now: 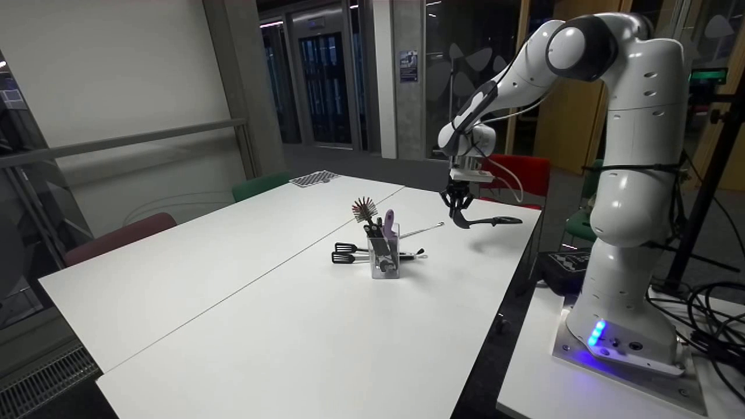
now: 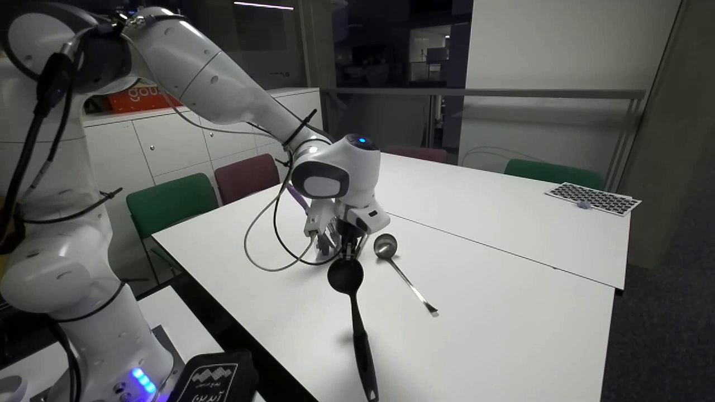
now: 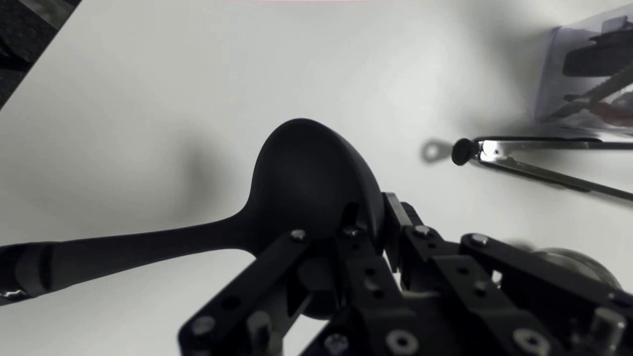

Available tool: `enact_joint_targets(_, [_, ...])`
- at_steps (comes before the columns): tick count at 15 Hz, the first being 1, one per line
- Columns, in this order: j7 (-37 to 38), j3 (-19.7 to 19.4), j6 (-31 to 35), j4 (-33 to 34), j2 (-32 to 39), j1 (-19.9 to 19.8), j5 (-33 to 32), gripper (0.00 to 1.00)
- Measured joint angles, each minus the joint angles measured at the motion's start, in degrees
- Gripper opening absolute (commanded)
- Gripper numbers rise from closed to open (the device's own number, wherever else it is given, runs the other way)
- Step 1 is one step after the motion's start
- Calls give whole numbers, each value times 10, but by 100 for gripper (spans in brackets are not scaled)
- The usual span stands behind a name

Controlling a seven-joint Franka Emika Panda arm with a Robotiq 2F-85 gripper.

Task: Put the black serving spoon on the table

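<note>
Because the end effector (image 3: 372, 217) has the black serving spoon (image 2: 358, 329) pinched at the bowl rim, the handle juts out unsupported toward the bottom of the frame in an exterior view. Its shadow falls apart from it on the desk (image 1: 320, 331), so: held above, not set down yet. Handle points away from the see-through container (image 3: 553, 84) and tongs (image 3: 544, 145) at right of the wrist view; lowering probably next. Off-centre grip, may tip on contact.
</note>
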Motion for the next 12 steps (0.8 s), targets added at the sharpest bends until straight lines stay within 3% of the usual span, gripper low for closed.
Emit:
enact_joint_targets(6, [38,12,-1,75,40,39,-11,2])
enact_joint_targets(12, [98,25,29,123,142,88,-27,2])
